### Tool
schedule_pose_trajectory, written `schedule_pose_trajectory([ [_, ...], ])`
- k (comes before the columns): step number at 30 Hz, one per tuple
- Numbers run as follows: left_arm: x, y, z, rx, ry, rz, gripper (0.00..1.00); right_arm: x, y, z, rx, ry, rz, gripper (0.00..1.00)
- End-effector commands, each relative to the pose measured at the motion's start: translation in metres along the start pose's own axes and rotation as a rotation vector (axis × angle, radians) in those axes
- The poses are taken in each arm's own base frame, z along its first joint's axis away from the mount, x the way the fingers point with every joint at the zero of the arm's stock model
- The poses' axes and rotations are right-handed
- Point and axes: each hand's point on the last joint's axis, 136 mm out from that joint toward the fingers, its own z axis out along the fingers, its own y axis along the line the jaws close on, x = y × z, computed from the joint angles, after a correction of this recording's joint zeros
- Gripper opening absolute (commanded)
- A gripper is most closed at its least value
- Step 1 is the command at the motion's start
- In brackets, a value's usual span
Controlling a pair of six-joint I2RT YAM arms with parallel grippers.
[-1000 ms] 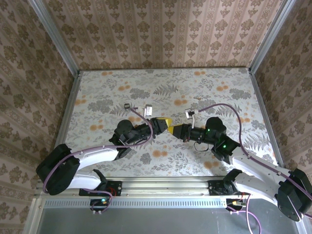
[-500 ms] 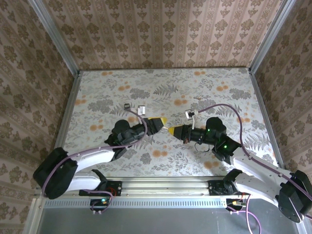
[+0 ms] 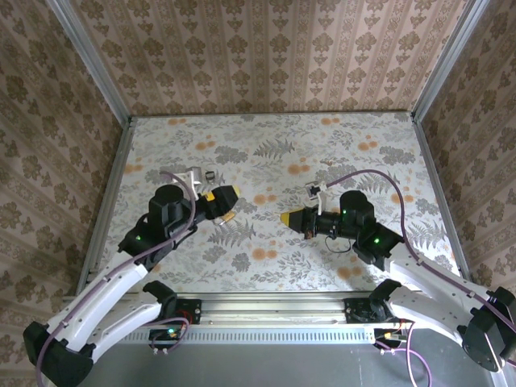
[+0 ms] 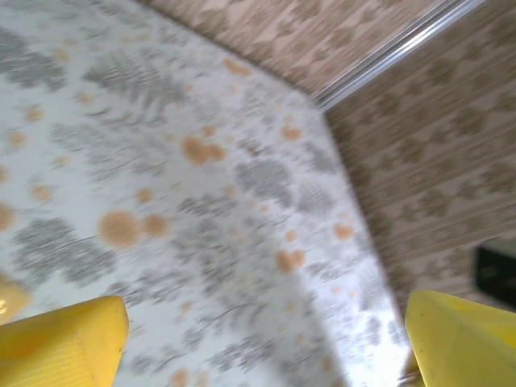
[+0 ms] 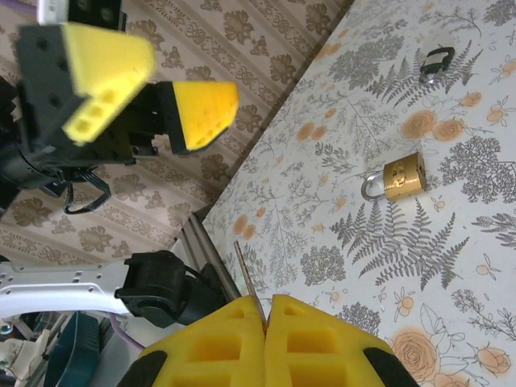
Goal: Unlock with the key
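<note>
Left tool (image 3: 224, 203) pulled back to 9 o'clock, jaws wide, padlock (image 5: 401, 177) loose on surface (image 3: 266, 153); right tool (image 5: 266, 305) pinching key (image 5: 244, 270) probably needs padlock steadied, blade aligned to keyhole.

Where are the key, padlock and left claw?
key (image 5: 244, 271): right wrist view, on its thin blade.
padlock (image 5: 403, 176): right wrist view, on its brass body.
left claw (image 5: 159, 91): right wrist view, midway between fingertips.

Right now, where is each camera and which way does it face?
Top external: overhead, behind the bases, facing down at the table; left gripper, right gripper.
Left wrist: left arm, facing across the table to a corner; own yellow fingers.
Right wrist: right arm, facing the padlock; own fingers pinch the key.
Shared: top and right wrist see the left gripper.
</note>
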Motion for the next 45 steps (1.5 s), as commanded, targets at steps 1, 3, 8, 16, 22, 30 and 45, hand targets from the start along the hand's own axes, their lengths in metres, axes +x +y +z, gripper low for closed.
schedule_pose_trajectory([
  [1, 0.036, 0.044, -0.012, -0.211, 0.218, 0.208, 0.9, -0.008, 0.003, -0.002, 0.023, -0.001, -0.036, 0.0],
  [3, 0.043, 0.051, -0.013, -0.245, 0.301, 0.306, 0.9, -0.006, 0.002, -0.003, 0.033, 0.008, -0.034, 0.0],
  [8, 0.05, 0.087, -0.008, -0.384, 0.501, 0.54, 0.9, -0.003, 0.0, -0.004, 0.048, 0.024, -0.027, 0.0],
  [16, 0.048, 0.118, 0.029, -0.427, 0.623, 0.497, 0.81, 0.0, -0.003, -0.006, 0.066, 0.031, -0.014, 0.0],
  [22, 0.061, 0.11, 0.052, -0.226, 0.672, 0.743, 0.83, 0.004, -0.007, -0.007, 0.079, 0.04, -0.01, 0.0],
  [30, 0.073, 0.132, 0.07, -0.153, 0.81, 0.867, 0.82, 0.006, -0.006, -0.008, 0.073, 0.04, -0.011, 0.0],
  [45, 0.09, 0.18, 0.102, -0.191, 0.986, 0.859, 0.78, 0.012, -0.009, -0.015, 0.076, 0.021, -0.007, 0.0],
])
